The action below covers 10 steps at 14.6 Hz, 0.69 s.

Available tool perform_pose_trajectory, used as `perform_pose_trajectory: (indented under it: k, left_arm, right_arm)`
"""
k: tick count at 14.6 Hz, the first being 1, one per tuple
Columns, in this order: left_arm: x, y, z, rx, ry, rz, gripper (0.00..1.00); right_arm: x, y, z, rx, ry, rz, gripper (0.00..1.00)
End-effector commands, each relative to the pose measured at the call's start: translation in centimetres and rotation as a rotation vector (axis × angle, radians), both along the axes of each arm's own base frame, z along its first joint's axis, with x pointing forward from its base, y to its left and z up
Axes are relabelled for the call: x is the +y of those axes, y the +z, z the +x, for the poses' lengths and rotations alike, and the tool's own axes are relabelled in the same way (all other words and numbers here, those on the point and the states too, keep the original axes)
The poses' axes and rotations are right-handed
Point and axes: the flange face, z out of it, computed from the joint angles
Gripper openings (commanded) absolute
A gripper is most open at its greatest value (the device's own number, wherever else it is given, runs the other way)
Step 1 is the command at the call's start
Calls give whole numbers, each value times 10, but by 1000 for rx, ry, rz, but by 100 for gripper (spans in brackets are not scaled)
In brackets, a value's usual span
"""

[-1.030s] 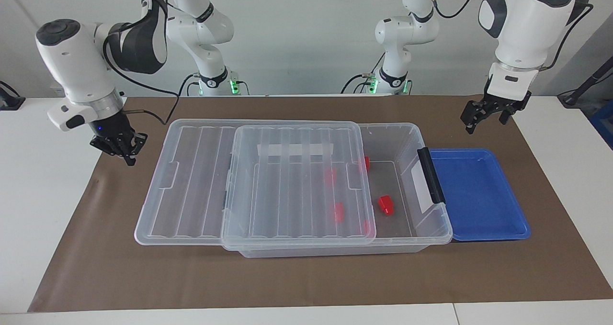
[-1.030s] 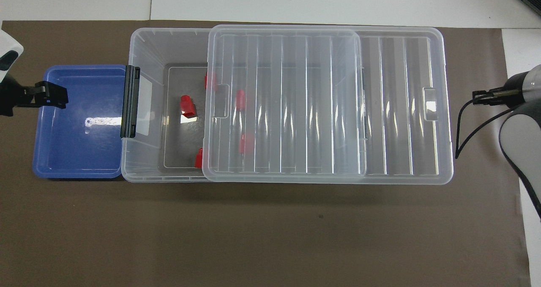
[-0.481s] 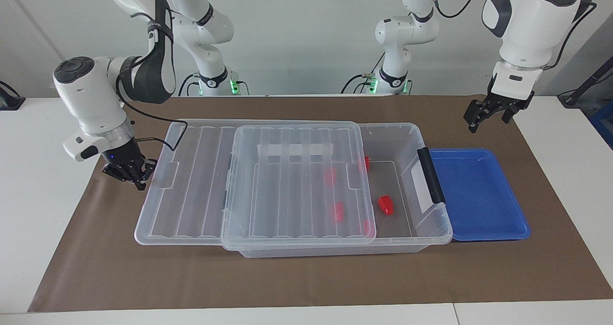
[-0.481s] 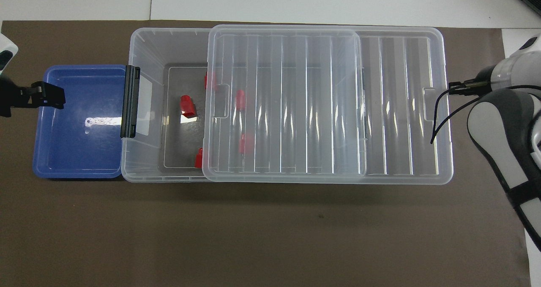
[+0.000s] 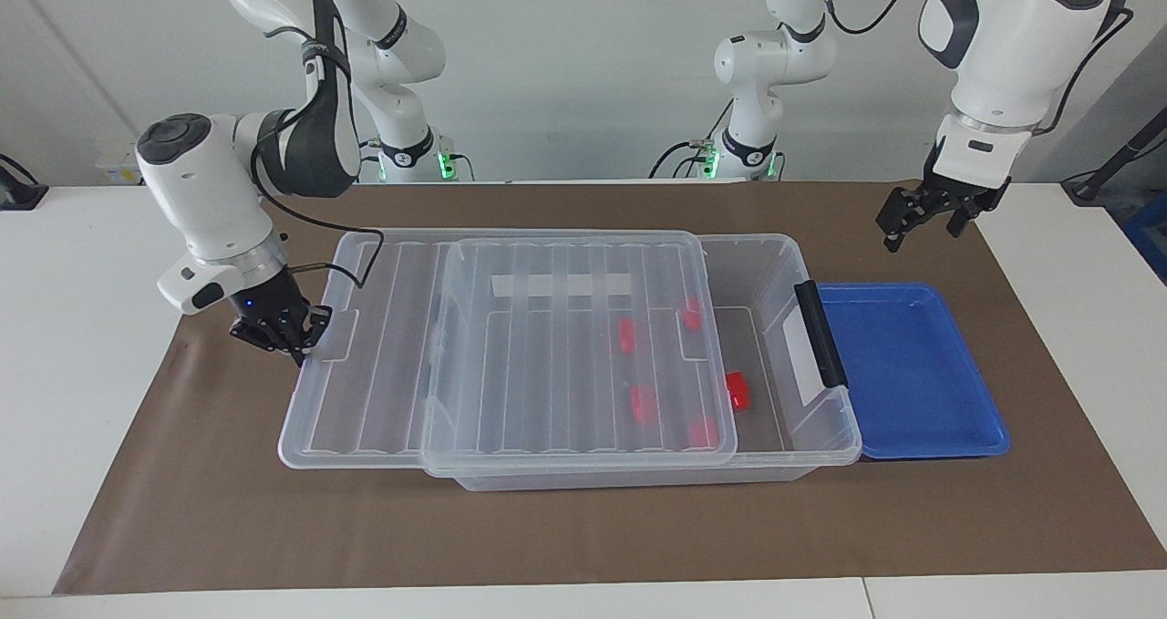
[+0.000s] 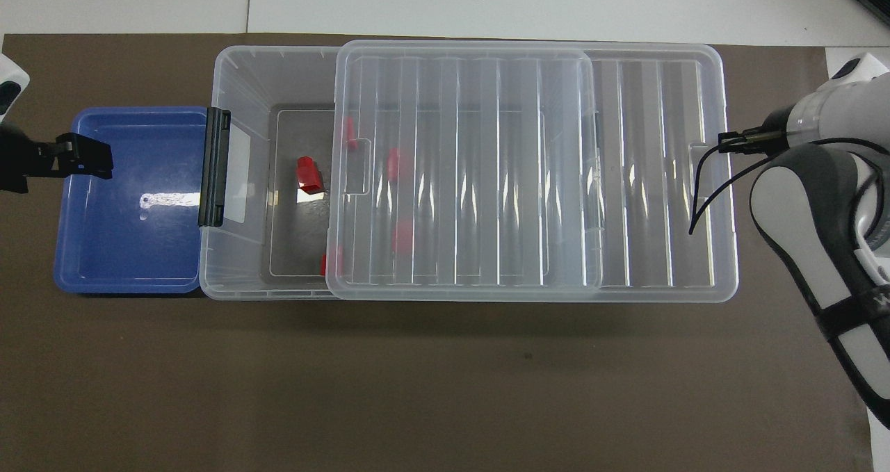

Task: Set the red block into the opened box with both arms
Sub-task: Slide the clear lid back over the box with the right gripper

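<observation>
The clear box (image 5: 779,268) (image 6: 240,76) lies lengthwise on the brown mat. Its ribbed lid (image 5: 547,355) (image 6: 487,166) covers most of it and overhangs the end toward the right arm. One red block (image 5: 737,389) (image 6: 308,175) lies uncovered on the box floor. Several more red blocks (image 5: 644,402) show through the lid. My right gripper (image 5: 284,335) is shut and low, its tips against the lid's overhanging end. In the overhead view it shows beside the right arm's wrist. My left gripper (image 5: 927,222) (image 6: 97,160) hangs open and holds nothing, over the blue tray's end farthest from the box.
A blue tray (image 5: 912,373) (image 6: 128,201) with nothing in it sits against the box's latched end, toward the left arm's end. A black latch (image 5: 821,332) (image 6: 214,166) and a white label mark that end wall. The brown mat (image 5: 547,528) surrounds the box and tray.
The right gripper came down and inward to the lid's end, and the lid slid toward the left arm's end, narrowing the uncovered gap. The left gripper barely moved.
</observation>
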Motion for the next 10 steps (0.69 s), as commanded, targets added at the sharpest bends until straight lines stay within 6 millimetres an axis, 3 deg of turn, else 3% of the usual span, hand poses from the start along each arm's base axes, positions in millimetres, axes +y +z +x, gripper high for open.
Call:
perform_pose_trajectory:
  k: [1,3,7,10]
  left_arm:
    - [3,7,-4,-6,-21,-38,100]
    - [7,5,-4,1,-8,-67,100]
    - [10,8,-5,5,-16,-54,100]
    - [26,10,-5,1,4,-53,100]
  right_arm:
    - [11,-2,4,-3,-21,25,0]
    - [16,-3,3,1,-28,29,0]
    - [49,-2,1,8,-38,44,0]
    - [59,-3,0,13,-24,44,0]
